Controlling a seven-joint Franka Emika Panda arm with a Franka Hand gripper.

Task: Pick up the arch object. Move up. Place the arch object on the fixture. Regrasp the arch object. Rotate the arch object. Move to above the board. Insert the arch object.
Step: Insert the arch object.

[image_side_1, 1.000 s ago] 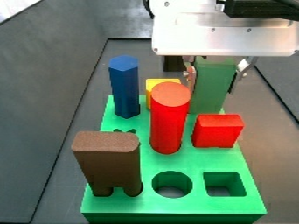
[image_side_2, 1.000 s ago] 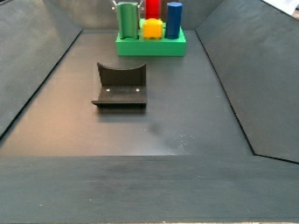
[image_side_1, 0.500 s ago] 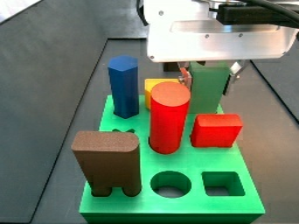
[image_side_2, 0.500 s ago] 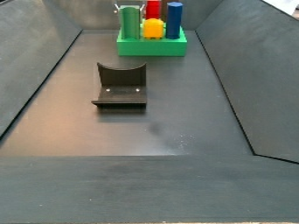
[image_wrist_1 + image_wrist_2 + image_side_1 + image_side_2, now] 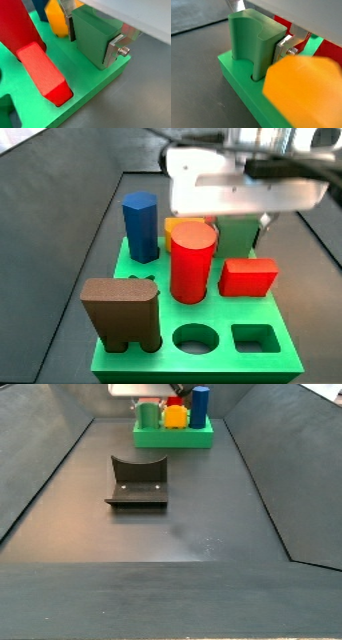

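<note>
The arch object (image 5: 92,36), a green block with an arched notch (image 5: 251,40), stands upright with its lower end in a slot at a corner of the green board (image 5: 83,87). My gripper (image 5: 91,38) is shut on it, a silver finger (image 5: 113,50) pressed flat on each side. In a side view the white gripper body (image 5: 247,188) sits low over the board (image 5: 147,363) and covers the top of the arch object (image 5: 238,236). The fixture (image 5: 138,481), a dark block with a U-shaped scoop, lies on the floor well away from the board (image 5: 174,437).
On the board stand a red cylinder (image 5: 193,261), a blue peg (image 5: 142,226), a yellow piece (image 5: 178,225), a red block (image 5: 249,277) and a big brown notched block (image 5: 122,313). A round hole (image 5: 198,339) and a square hole (image 5: 255,338) are open. Dark sloped walls surround the floor.
The gripper has come down toward the board with the arch object, which now shows less above the slot. The other pieces and the fixture have not moved.
</note>
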